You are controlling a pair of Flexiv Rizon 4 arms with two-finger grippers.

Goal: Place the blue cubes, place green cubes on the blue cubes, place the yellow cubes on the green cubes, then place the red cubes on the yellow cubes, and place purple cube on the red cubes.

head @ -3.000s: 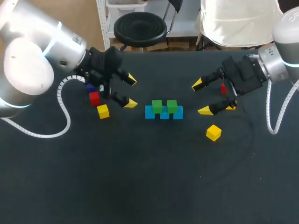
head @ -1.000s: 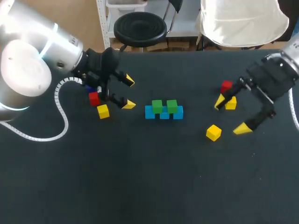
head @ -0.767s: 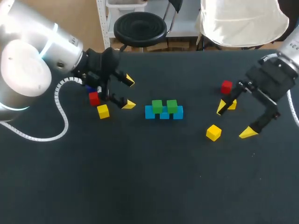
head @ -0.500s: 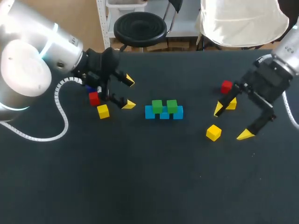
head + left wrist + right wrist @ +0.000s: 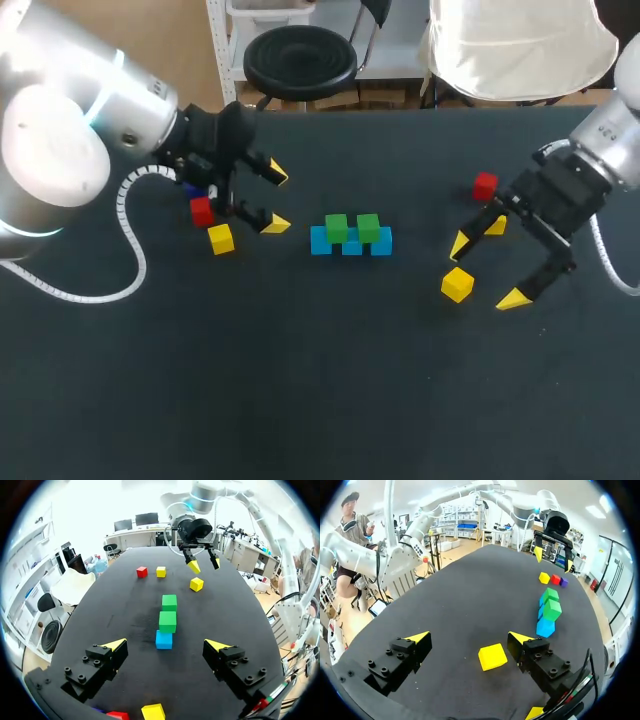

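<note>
Where the counter [image 5: 300, 400] runs nearest the head camera, the loose yellow cube [image 5: 457, 284] sits right of the blue cubes [image 5: 351, 246] and a little nearer than they are. The right end effector [image 5: 487, 271] hangs over it with its fingers spread wide, holding nothing. The head view leaves the fit unclear. The right wrist view shows the cube [image 5: 493, 656] below the gap, closer to one finger [image 5: 522, 647], with neither seen touching it. The right arm [image 5: 610, 140] enters from the right edge, its wrist tipped down and turned toward the blue cubes.

The blue cubes lie in a row of three at mid-counter and carry two green cubes [image 5: 336, 228] side by side. Looking along the row, the left wrist view shows only the end blue cube [image 5: 163, 639], with the green ones [image 5: 167, 621] hiding the rest.

Right of the row, the second yellow cube [image 5: 494, 227] is half covered by a right finger in the head view, while the left wrist view shows it whole [image 5: 161, 571]. Left of the row stand the left yellow cube [image 5: 221, 238] and, past it, the left red cube [image 5: 202, 211]. The purple cube [image 5: 563, 582] beside them is plain in the right wrist view but only a sliver behind the left end effector [image 5: 278, 198] in the head view. That end effector hovers left of the row, fingers wide and empty, pointing at it. The left arm [image 5: 90, 110] comes in from the left edge, wrist tipped halfway down.

Farthest, the far red cube [image 5: 485, 185] sits right of the row and beyond it.
</note>
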